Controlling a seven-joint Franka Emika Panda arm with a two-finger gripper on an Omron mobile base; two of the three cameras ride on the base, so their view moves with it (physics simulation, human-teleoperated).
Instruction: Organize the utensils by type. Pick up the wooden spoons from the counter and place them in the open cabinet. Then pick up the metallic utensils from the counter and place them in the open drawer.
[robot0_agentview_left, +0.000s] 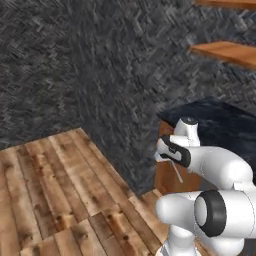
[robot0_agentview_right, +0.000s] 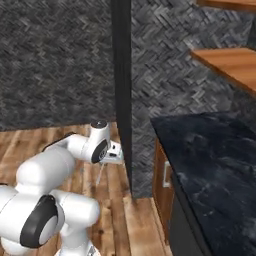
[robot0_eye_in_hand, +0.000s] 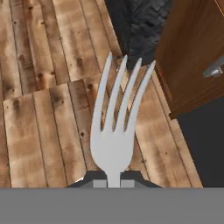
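hand (robot0_eye_in_hand: 113, 183) clamped narrow on a silver metal fork (robot0_eye_in_hand: 117, 127), gripped at the neck just below the tines, four tines pointing up the hand view over the wooden plank floor (robot0_eye_in_hand: 43, 87). in the left base view, hand (robot0_agentview_left: 167, 161) held low beside the arm's white wrist, with the thin fork (robot0_agentview_left: 177, 173) slanting down from it; in the right base view, hand (robot0_agentview_right: 111, 159) just left of a dark vertical wall edge (robot0_agentview_right: 121, 90), fork (robot0_agentview_right: 100, 174) hanging down as a pale sliver above the floor (robot0_agentview_right: 40, 140)

black veined desk (robot0_agentview_right: 215, 160) to the right of the hand, well apart from it across the wall edge, seen also at the right of the left base view (robot0_agentview_left: 220, 122). under the desk, an orange-brown low cabinet front (robot0_agentview_right: 161, 180) with a small silver handle (robot0_agentview_right: 166, 175); same wooden front (robot0_eye_in_hand: 192, 57) and a bit of silver handle (robot0_eye_in_hand: 214, 70) at the upper right of the hand view, near the fork's tines but not touching

orange-brown shelf boards (robot0_agentview_right: 225, 62) high on the grey woven wall (robot0_agentview_right: 55, 60), above the desk

fork in the air, off the desk, touching only the hand
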